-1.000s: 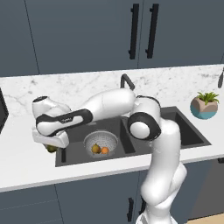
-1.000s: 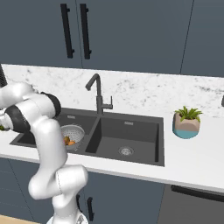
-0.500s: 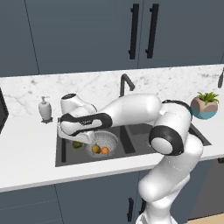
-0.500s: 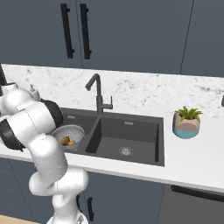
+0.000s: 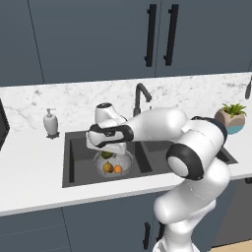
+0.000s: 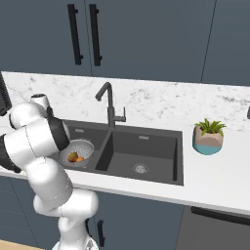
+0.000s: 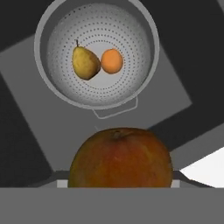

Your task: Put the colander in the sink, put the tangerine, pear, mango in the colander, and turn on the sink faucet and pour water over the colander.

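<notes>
Marble counter and dark sink point(image 5: 74, 160), with our arm reaching over the left basin.
Our gripper point(image 5: 105, 146) holds the mango point(image 7: 120, 157), reddish-brown at the bottom of the hand view, jaws partly open around it; above it in that frame, the colander point(image 7: 46, 26) holds the pear point(image 7: 84, 62) touching the tangerine point(image 7: 112, 61).

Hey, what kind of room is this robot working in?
A kitchen, rendered in simulation. There is a dark double sink set into a marble counter, a bent faucet behind it, dark cabinets above, and a colander holding fruit.
</notes>
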